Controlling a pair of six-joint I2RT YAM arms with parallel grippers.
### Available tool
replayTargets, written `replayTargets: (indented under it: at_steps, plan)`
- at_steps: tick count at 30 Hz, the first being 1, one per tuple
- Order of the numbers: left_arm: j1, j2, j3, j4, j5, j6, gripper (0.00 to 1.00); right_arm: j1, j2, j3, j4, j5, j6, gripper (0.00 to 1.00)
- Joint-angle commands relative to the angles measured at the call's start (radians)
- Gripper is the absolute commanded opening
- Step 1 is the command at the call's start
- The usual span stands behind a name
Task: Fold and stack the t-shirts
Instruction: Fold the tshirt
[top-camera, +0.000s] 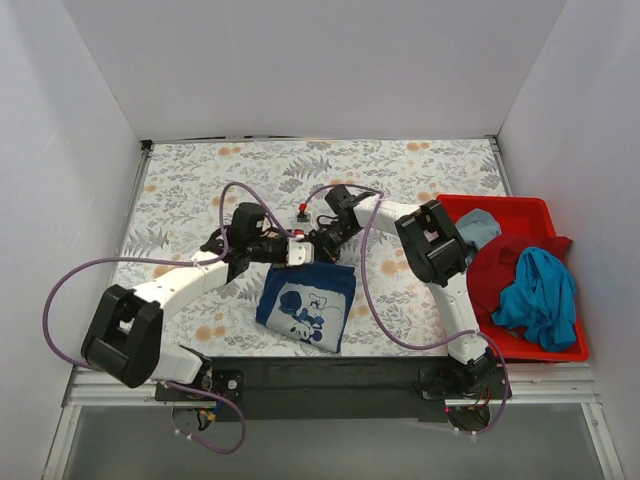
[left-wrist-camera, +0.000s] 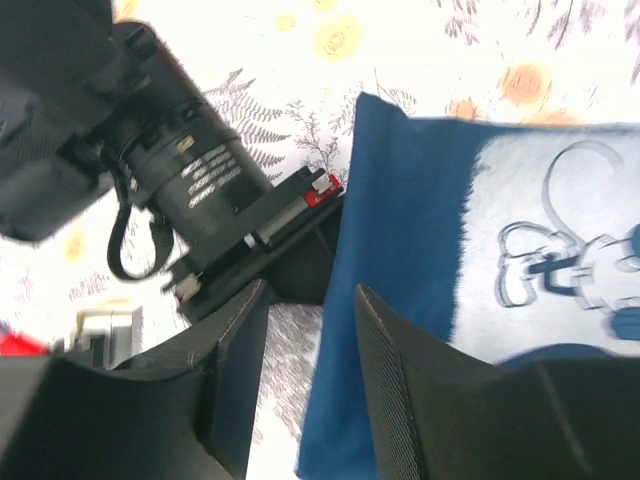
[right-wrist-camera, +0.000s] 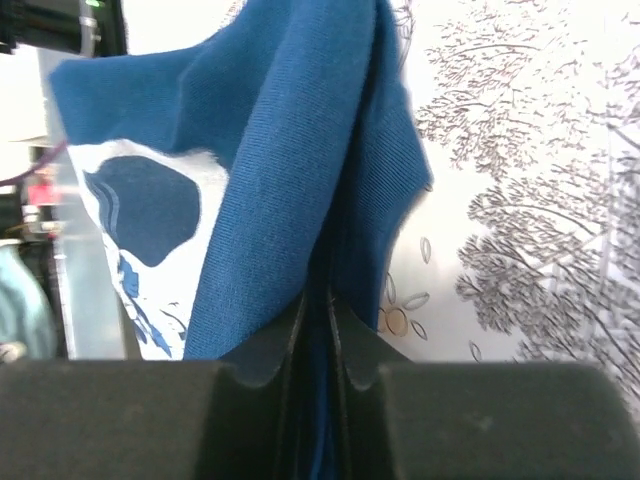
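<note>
On the counter (top-camera: 180, 200), at its front edge, the navy t-shirt (top-camera: 305, 305) lies folded; my right jaws clamp its far edge, while my left jaws stand apart beside it. I'd close the left first, then lift evenly.

The top camera looks down from above and behind the arms (top-camera: 190, 285), far enough to hold the whole table (top-camera: 180, 190). Each wrist camera peers past its own gripper — left gripper (left-wrist-camera: 310, 295), right gripper (right-wrist-camera: 318, 305) — close on the navy t-shirt (top-camera: 305, 305), common to all three views.
</note>
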Motion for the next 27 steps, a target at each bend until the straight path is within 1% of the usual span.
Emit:
replayTargets:
  at_steps: [1,3,4,5,6,7,8,9,11,12,14,15,16,19,23,27]
  plan:
    - [0.04,-0.127,0.055,-0.084,0.025,-0.213,0.39,0.001,-0.077,0.062,-0.035,0.146,-0.066,0.21]
    - [0.088,-0.144,0.096,-0.145,0.021,-0.332,0.39,-0.002,-0.1,0.086,-0.075,0.188,-0.1,0.23]
    - [0.11,-0.149,0.112,-0.169,0.022,-0.432,0.39,-0.007,-0.109,0.095,-0.087,0.231,-0.108,0.27]
    - [0.133,-0.144,0.126,-0.197,0.027,-0.475,0.4,-0.01,-0.125,0.117,-0.097,0.251,-0.115,0.3]
    - [0.18,-0.135,0.146,-0.263,0.036,-0.506,0.4,-0.016,-0.134,0.123,-0.116,0.268,-0.126,0.36]
    - [0.205,-0.121,0.185,-0.298,0.041,-0.563,0.4,-0.033,-0.143,0.129,-0.127,0.289,-0.132,0.4]
    - [0.23,-0.082,0.211,-0.338,0.051,-0.577,0.4,-0.042,-0.16,0.144,-0.139,0.295,-0.138,0.43]
    - [0.276,-0.057,0.238,-0.422,0.064,-0.583,0.41,-0.053,-0.168,0.151,-0.17,0.3,-0.152,0.49]
    - [0.311,0.025,0.311,-0.484,0.082,-0.617,0.41,-0.083,-0.189,0.172,-0.208,0.311,-0.17,0.54]
    - [0.326,0.05,0.33,-0.527,0.079,-0.633,0.41,-0.093,-0.197,0.172,-0.24,0.311,-0.181,0.59]
    - [0.334,0.107,0.393,-0.567,0.07,-0.681,0.43,-0.105,-0.221,0.166,-0.274,0.3,-0.212,0.61]
    - [0.336,0.162,0.413,-0.596,0.071,-0.702,0.45,-0.105,-0.229,0.148,-0.284,0.297,-0.215,0.62]
    - [0.336,0.19,0.428,-0.614,0.087,-0.721,0.5,-0.102,-0.237,0.137,-0.299,0.276,-0.218,0.62]
    - [0.336,0.293,0.463,-0.642,0.105,-0.798,0.57,-0.099,-0.255,0.08,-0.313,0.257,-0.214,0.61]
    - [0.336,0.371,0.479,-0.622,0.073,-0.838,0.61,-0.097,-0.278,-0.006,-0.321,0.285,-0.233,0.62]
    - [0.334,0.417,0.499,-0.605,0.022,-0.838,0.63,-0.097,-0.292,-0.078,-0.324,0.312,-0.255,0.68]
